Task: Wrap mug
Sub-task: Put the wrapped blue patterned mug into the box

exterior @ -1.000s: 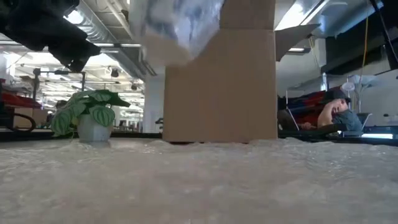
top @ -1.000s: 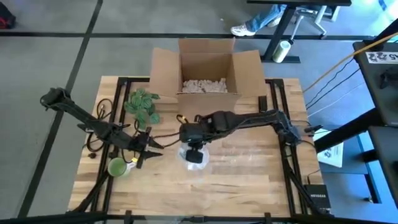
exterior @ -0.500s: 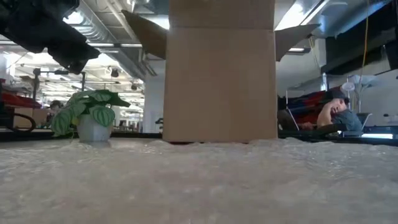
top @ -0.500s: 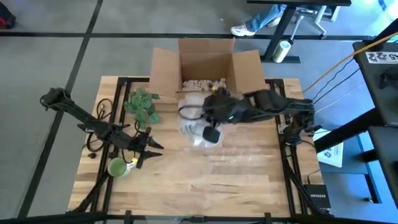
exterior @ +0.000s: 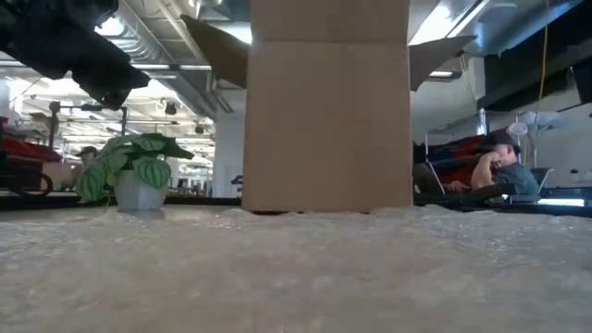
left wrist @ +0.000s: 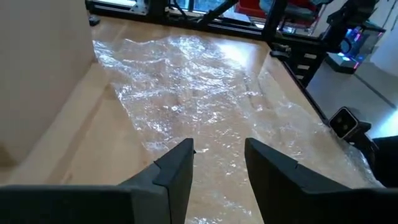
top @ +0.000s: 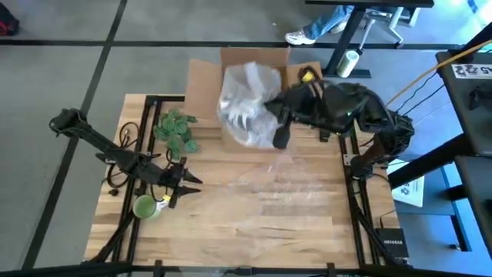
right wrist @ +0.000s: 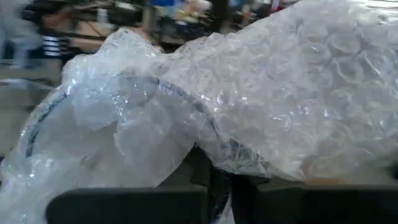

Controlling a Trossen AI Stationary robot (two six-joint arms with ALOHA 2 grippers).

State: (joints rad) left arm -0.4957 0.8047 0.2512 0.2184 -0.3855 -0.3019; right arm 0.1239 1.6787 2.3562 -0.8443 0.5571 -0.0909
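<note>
A bundle of clear bubble wrap [top: 244,104] hangs over the open cardboard box [top: 201,81] at the table's far edge. A dark round rim [right wrist: 186,102] shows through the wrap: the mug inside. My right gripper [top: 275,127] is shut on this bundle. A loose sheet of bubble wrap [top: 296,181] lies flat on the table's middle and right. My left gripper [top: 183,187] waits open near the table's left, well above the wood, beside a green cup [top: 144,206]. In its wrist view its fingers [left wrist: 177,171] stand apart over the sheet [left wrist: 186,93]. My right gripper pinches the wrapped bundle between its two fingers at the side facing the table's right [top: 265,119]. The wrap bulges over the fingers [right wrist: 130,202] and hides the exact place of contact. The bundle is lifted clear, above the box's opening.
A small potted plant [top: 177,129] stands left of the box, also in the low view [exterior: 134,171]. The box [exterior: 328,102] rises tall behind the sheet [exterior: 296,268]. Cables lie at the table's left [top: 123,165]. People sit in the room beyond.
My right gripper has carried the wrapped bundle up from the table's middle toward the far edge, and now holds it over the box. The bundle is lifted clear of the sheet, which has stayed flat. My left arm has kept still.
</note>
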